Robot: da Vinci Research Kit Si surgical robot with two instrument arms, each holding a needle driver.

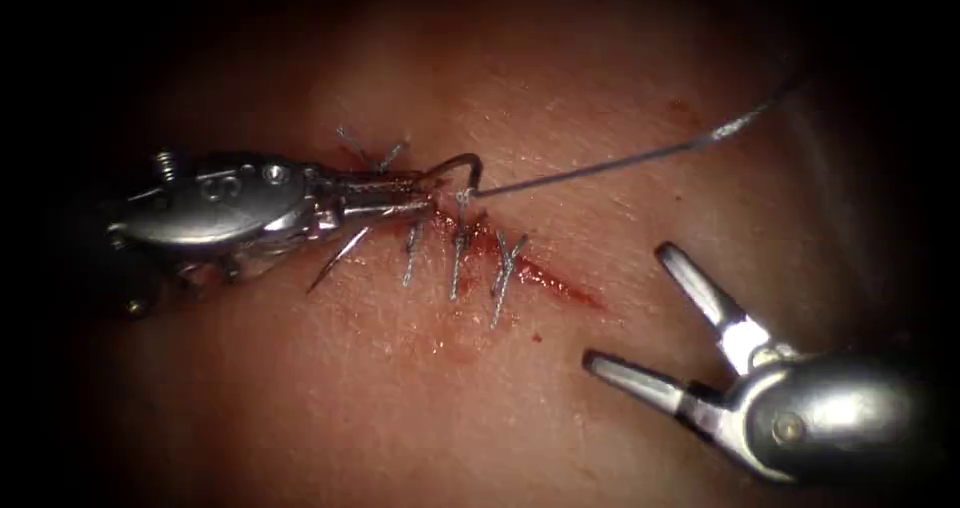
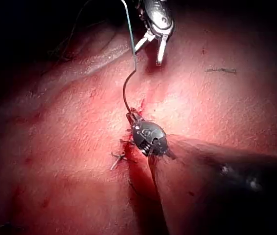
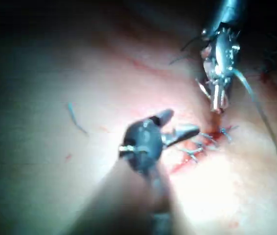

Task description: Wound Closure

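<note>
The left tool (image 1: pixel 428 193) comes in from the left with its jaws shut on the middle of the curved needle (image 1: pixel 462 160), at the cut's upper end. The needle arcs up over the cut (image 1: pixel 540 278) and looks free of the tissue (image 1: pixel 330 388). From one end the thread (image 1: pixel 620 163) runs taut to the upper right. The right tool (image 1: pixel 625 308) hovers open on the right of the cut, holding nothing. The left wrist view has the left tool (image 2: pixel 131 117), needle (image 2: pixel 125 93) and open right tool (image 2: pixel 149 55). The right wrist view has the open right tool (image 3: pixel 177 123) and the left tool (image 3: pixel 218 103).
Several stitches (image 1: pixel 457 258) cross the cut, with red fluid (image 1: pixel 485 238) around them. Cut ends of thread (image 1: pixel 338 256) stick out beside the left tool's jaws. A loose thread scrap (image 3: pixel 75 117) lies on the tissue away from the cut.
</note>
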